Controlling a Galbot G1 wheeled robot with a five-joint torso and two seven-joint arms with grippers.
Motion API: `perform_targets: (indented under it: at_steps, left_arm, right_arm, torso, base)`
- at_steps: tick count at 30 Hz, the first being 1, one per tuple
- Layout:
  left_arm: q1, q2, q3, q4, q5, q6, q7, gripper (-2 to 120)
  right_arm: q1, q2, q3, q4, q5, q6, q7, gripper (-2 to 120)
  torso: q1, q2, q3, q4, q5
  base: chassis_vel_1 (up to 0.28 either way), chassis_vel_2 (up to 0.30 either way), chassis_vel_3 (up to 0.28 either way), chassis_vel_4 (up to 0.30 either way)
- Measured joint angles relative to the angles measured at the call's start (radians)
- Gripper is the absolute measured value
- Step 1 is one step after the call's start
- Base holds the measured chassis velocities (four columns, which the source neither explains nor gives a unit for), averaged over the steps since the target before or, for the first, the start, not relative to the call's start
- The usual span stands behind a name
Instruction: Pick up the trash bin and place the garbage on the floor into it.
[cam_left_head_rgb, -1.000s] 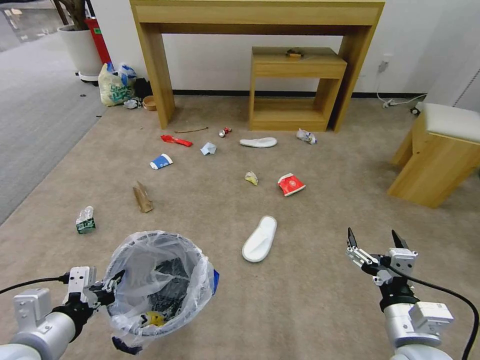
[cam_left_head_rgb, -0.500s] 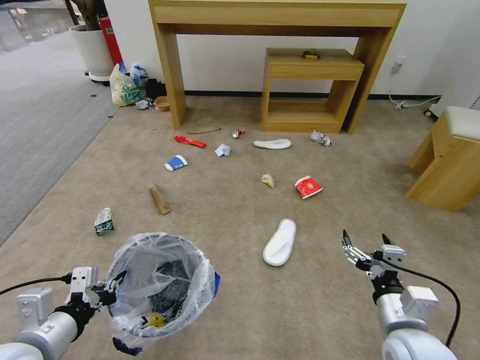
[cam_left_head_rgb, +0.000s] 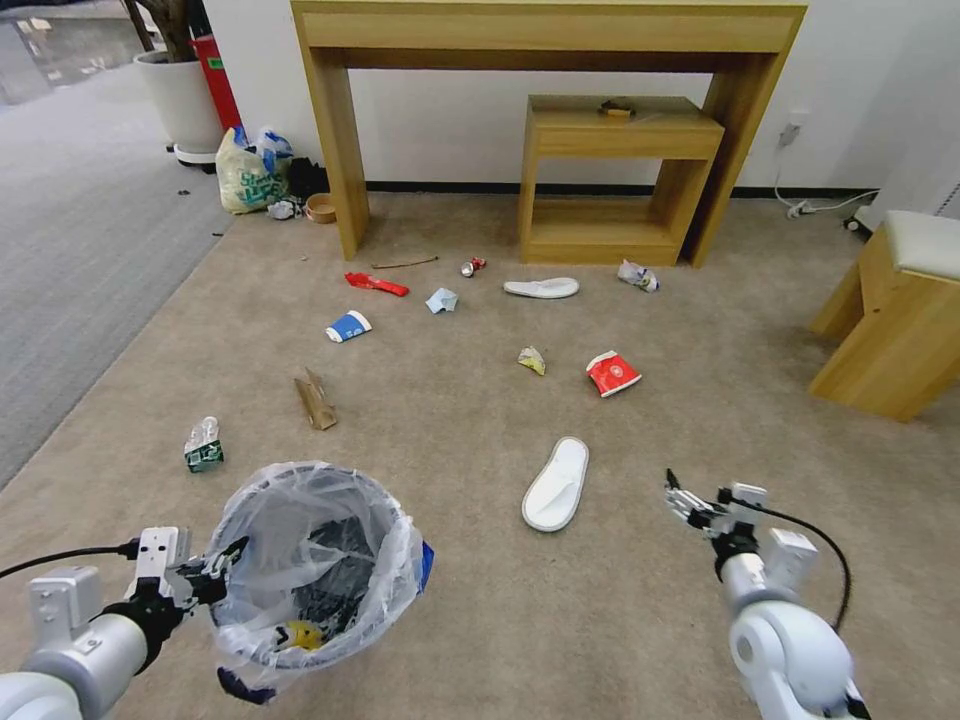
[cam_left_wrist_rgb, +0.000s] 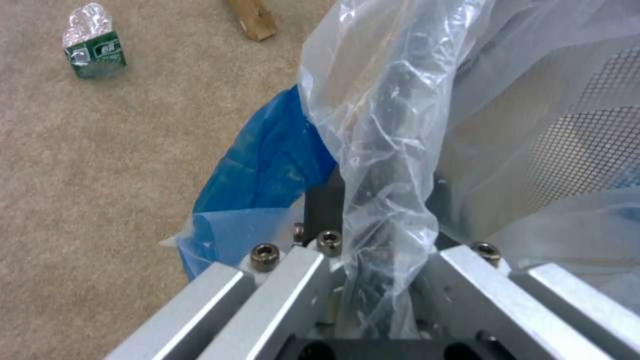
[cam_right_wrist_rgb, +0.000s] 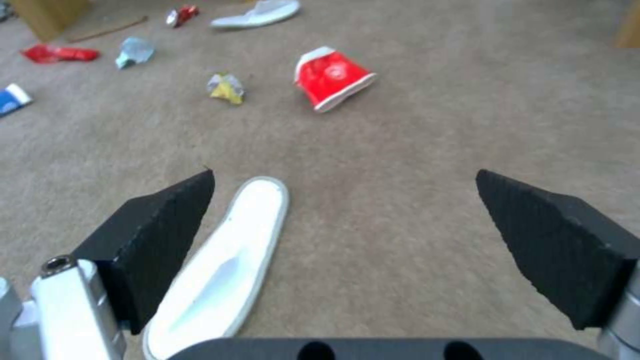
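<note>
Left gripper clamped on the trash bin rim through the crinkly liner, bin held at lower left over the floor; bin wall mostly hidden behind plastic in the left wrist view (blue patch visible). Right gripper spread wide, empty, low above the carpet, just beside the near slipper, whose toe end is at the bottom edge of the right wrist view. Red cup lies farther out.

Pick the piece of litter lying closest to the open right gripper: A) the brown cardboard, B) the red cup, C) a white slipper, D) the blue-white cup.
C: the white slipper lies on the carpet just beside the right gripper, with one fingertip next to it in the right wrist view.
</note>
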Motion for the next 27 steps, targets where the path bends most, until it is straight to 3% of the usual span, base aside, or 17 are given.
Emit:
perform_targets:
  at_steps: [7,13,15,17,27]
  left_arm:
    - [0.011,-0.002,-0.002,-0.004,0.011,0.000,0.002,0]
    - [0.009,-0.001,0.000,-0.004,0.018,0.000,-0.003,0]
    - [0.009,-0.001,0.000,-0.004,0.018,0.000,-0.003,0]
    - [0.010,0.008,0.000,-0.007,0.020,0.000,-0.011,0]
    - [-0.015,0.002,0.004,-0.024,0.022,0.000,-0.028,0]
  right_arm:
    - [0.157,-0.034,-0.113,-0.169,0.004,0.001,-0.002,100]
    - [0.307,-0.005,-0.268,-0.372,0.002,0.006,-0.001,100]
    - [0.307,-0.005,-0.268,-0.372,0.002,0.006,-0.001,100]
    - [0.381,0.027,-0.343,-0.483,0.000,0.002,-0.002,100]
    - [0.499,0.109,-0.392,-0.692,0.030,-0.071,0.082,100]
  torso:
    - [0.000,0.000,0.000,0.0001,-0.0002]
    - [0.000,0.000,0.000,0.0000,-0.0001]
    - [0.000,0.000,0.000,0.0000,-0.0001]
    - [0.000,0.000,0.000,0.0000,-0.0008]
    - [0.000,0.000,0.000,-0.0001,-0.0001]
  base:
    - [0.000,0.000,0.000,0.000]
    - [0.000,0.000,0.000,0.000]
    - [0.000,0.000,0.000,0.000]
    - [0.000,0.000,0.000,0.000]
    - [0.000,0.000,0.000,0.000]
